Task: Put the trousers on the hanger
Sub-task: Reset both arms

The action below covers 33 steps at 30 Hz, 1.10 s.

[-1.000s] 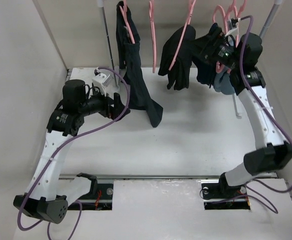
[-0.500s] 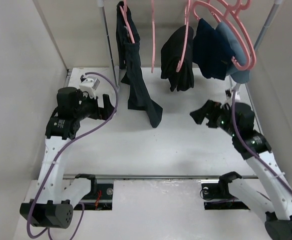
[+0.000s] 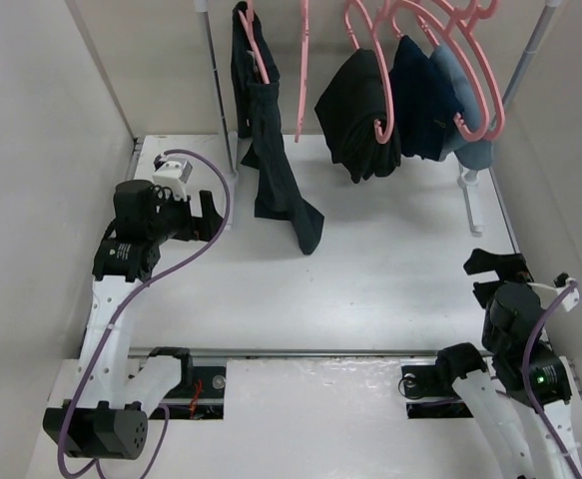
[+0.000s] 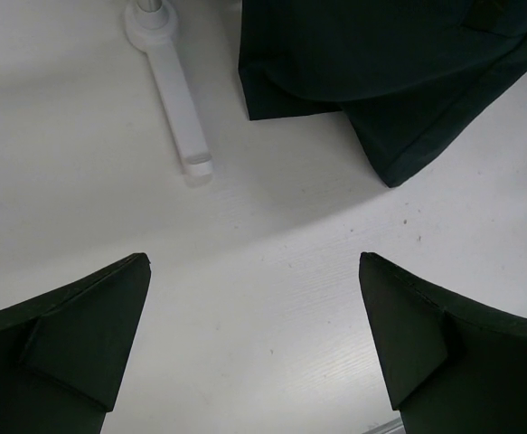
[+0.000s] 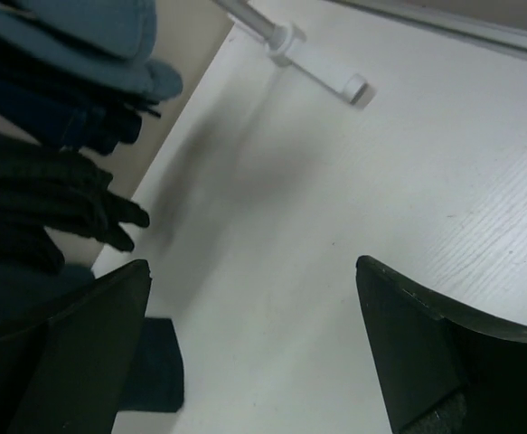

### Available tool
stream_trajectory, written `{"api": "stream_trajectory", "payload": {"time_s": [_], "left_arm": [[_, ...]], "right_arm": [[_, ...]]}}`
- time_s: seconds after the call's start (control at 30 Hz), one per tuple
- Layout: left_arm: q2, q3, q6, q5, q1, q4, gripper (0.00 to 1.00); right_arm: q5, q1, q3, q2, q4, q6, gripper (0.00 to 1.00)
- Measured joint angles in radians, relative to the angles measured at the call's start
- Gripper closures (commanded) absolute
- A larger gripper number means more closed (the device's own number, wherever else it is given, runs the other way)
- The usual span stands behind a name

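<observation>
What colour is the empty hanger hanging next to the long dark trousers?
The empty hanger is pink. The top external view shows it best.

The left gripper point(image 3: 214, 213) gapes wide and empty, its arm upright from the base and bent inward. The right gripper point(image 3: 497, 263), equally spread and empty, sits on an arm folded near its base.

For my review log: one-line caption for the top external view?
Black trousers hang folded over a pink hanger; left tool and right tool open and empty over the table.
</observation>
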Motion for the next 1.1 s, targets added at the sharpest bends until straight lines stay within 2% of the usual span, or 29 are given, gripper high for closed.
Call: {"api": "stream_trajectory", "payload": {"time_s": [0.13, 0.37, 1.1], "left_arm": [[-0.008, -0.012, 0.000, -0.010, 0.001, 0.005, 0.00], [-0.013, -0.023, -0.004, -0.014, 0.001, 0.015, 0.00], [-0.023, -0.032, -0.009, -0.018, 0.009, 0.018, 0.00]], "right_arm": [[0.091, 0.000, 0.000, -0.012, -0.039, 0.061, 0.00], [0.152, 0.000, 0.022, -0.003, -0.069, 0.093, 0.00], [0.175, 0.000, 0.034, -0.001, -0.050, 0.047, 0.00]]}}
